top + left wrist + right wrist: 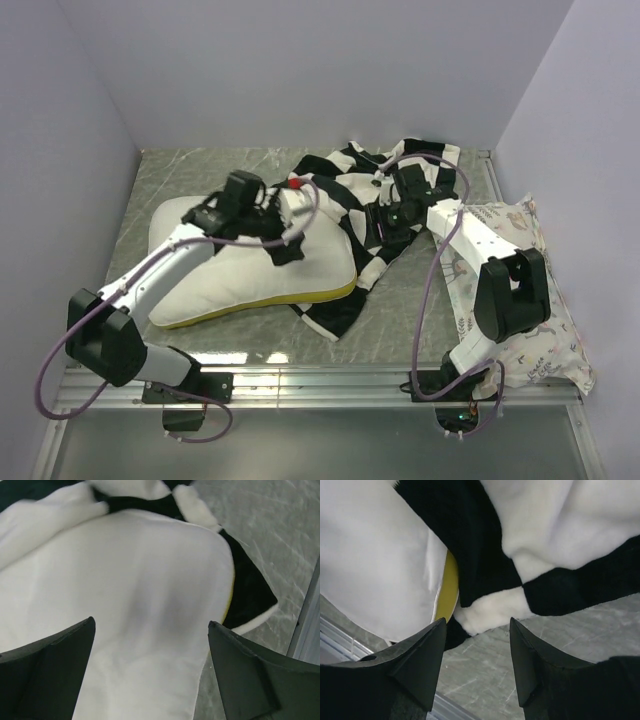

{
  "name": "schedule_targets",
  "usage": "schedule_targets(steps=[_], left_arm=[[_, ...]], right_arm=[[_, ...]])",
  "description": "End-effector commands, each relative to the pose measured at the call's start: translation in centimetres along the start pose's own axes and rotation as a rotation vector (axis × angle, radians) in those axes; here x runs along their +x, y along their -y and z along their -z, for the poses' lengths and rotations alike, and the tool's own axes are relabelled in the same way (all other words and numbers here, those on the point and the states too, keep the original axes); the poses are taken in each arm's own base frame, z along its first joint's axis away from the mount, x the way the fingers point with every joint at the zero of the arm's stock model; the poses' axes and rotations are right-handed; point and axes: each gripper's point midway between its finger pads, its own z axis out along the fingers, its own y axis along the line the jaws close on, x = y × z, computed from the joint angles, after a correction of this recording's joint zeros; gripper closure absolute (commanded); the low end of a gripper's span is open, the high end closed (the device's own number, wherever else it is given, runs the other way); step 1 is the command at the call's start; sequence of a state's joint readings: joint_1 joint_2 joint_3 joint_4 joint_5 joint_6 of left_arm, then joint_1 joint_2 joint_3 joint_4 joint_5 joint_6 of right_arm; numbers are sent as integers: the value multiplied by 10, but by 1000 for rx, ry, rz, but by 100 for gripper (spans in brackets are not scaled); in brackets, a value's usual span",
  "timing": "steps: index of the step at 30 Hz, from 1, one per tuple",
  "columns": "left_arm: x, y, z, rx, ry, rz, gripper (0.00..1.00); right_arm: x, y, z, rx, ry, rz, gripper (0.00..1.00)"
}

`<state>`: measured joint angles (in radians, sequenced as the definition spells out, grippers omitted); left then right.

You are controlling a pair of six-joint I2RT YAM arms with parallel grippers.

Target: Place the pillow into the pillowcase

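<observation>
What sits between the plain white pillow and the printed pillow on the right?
The top view shows the crumpled checkered pillowcase and the right arm lying between the white pillow and the printed pillow.

White pillow [240,280], one end on top of checkered pillowcase [345,190]

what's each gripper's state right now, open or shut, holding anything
left gripper: open, holding nothing, above the pillow
right gripper: open, holding nothing, near the pillowcase
</observation>
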<state>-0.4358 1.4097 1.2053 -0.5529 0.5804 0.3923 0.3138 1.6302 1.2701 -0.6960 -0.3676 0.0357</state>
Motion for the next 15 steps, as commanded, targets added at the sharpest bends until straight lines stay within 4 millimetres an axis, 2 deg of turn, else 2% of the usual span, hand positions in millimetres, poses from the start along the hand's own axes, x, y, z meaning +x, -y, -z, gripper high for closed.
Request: schedule_targets(steps=[1,2,3,4,5,8,9,11,12,14,15], left_arm=[[10,35,-28,34,-54,-256,1],[4,36,-36,12,-35,-307,1],[18,38,-45,-6,-78,-327,1],[22,52,-55,15,-93,-397,1],[21,54,-62,4,-88,-434,1],[41,62,-82,4,-146,-516,1],[47,58,-92,-28,-163,-538,1],[53,51,-103,-66,-182,-531,1],[59,47,-113,-76,-202,-514,1],[64,42,-118,-95,-235,-481,4],[62,42,-122,-83,-239,-470,13]], right_arm=[[5,4,4,-21,8,-30,40],[7,3,4,-51,0,-53,40],[8,5,5,-66,-1,-73,40],[9,12,7,-67,0,-106,40],[10,14,8,-75,-7,-120,40],[11,19,14,-88,-7,-133,36],[10,22,17,-88,-1,-134,23],[11,21,19,-90,-4,-130,14],[11,20,20,-91,-3,-124,13],[9,23,21,-72,14,-114,12],[12,24,21,-67,8,-118,12]])
